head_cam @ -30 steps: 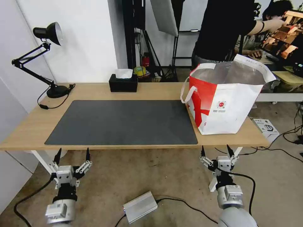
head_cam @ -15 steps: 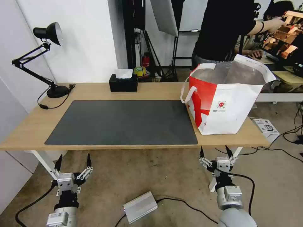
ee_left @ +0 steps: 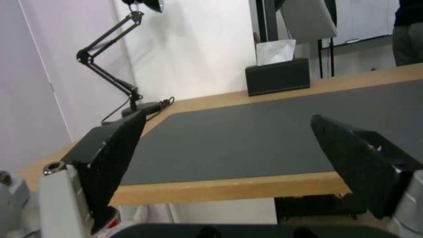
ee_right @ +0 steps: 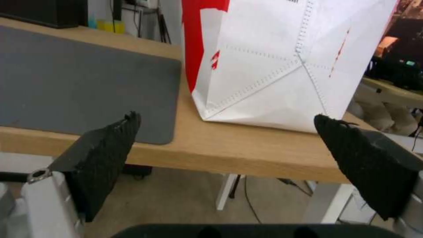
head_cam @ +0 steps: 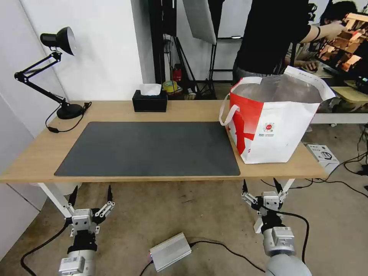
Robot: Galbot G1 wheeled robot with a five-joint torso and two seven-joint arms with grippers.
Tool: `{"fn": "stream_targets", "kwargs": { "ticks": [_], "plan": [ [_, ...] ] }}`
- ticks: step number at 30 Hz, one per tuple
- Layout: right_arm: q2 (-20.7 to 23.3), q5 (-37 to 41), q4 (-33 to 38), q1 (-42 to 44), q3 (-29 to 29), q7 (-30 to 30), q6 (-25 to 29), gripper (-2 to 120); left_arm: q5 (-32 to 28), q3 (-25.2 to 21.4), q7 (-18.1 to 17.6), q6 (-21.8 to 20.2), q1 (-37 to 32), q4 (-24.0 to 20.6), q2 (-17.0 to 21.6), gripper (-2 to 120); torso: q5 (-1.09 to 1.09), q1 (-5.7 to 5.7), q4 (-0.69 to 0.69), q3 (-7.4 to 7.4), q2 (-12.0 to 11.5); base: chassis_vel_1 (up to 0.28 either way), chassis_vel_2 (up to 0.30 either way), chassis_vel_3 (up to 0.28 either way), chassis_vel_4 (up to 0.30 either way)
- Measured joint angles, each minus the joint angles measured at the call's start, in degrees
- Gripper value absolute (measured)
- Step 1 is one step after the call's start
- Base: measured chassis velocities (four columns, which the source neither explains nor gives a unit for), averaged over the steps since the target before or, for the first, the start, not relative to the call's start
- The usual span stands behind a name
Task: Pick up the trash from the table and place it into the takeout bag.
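Observation:
The light-wood table (head_cam: 184, 111) carries a dark grey mat (head_cam: 149, 147) with nothing lying on it. At the table's right end stands the white-and-red takeout bag (head_cam: 274, 122), mouth open and foil lining showing. The trash is out of view. My left gripper (head_cam: 92, 188) is held open in front of the table's front edge, near the left leg. My right gripper (head_cam: 260, 182) is open too, in front of the front edge before the bag. In the left wrist view the gripper (ee_left: 228, 115) faces the mat (ee_left: 264, 138). The right gripper (ee_right: 227, 116) faces the bag (ee_right: 273, 66) from its wrist view.
A black desk lamp (head_cam: 69, 111) stands at the table's back left, and a black tissue box (head_cam: 150, 100) at the back middle. A silver box (head_cam: 170, 251) with cables lies on the floor between my arms. A small white box (head_cam: 322, 153) sits on the floor right of the table.
My left gripper has sunk a little lower and closer to me, still open. The right gripper has barely shifted. Nothing on the table has moved.

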State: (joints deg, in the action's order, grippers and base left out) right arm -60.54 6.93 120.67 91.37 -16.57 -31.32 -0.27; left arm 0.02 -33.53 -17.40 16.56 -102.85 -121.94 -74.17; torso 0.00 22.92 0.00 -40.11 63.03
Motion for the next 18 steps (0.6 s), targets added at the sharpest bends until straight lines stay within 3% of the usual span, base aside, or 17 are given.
{"fn": "stream_targets", "kwargs": {
  "ticks": [18],
  "plan": [
    [-0.89, -0.66, -0.08, 1.35, -0.38, -0.23, 0.39, 100, 0.25, 0.13, 0.16, -0.22, 0.70, -0.34, 0.07, 100, 0.00, 0.00, 0.00, 0.00, 0.00, 0.000, 0.000, 0.000, 0.000]
  ]
}}
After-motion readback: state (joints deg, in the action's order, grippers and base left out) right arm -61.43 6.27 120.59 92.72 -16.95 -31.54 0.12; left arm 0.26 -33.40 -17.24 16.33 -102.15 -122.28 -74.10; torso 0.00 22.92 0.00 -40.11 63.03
